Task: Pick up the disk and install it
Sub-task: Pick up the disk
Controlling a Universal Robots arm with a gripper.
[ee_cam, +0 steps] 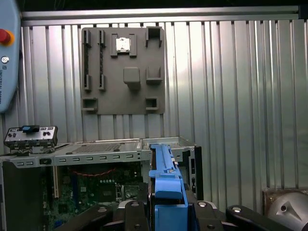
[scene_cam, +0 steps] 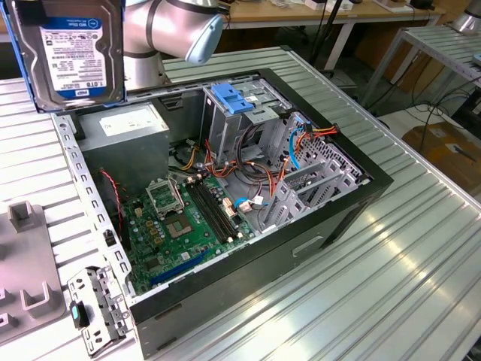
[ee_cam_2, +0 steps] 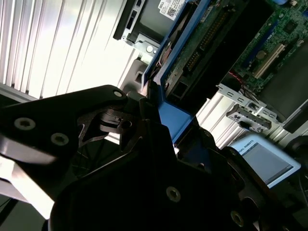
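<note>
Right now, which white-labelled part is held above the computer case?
The hard drive, with blue side rails; the grey power supply sits inside the case.

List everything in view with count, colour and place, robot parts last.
disk: one, dark grey, white-and-blue label, blue rails, held aloft at the exterior view's upper left
computer case: one, black, open, on the table
motherboard: one, green, inside the case
drive cage: one, grey, blue tab, inside the case
fixture plate: one, grey, beside the case
table: one, ribbed silver
arm: one, silver-grey, exterior view's top
gripper: one, black, shut on the disk
</note>
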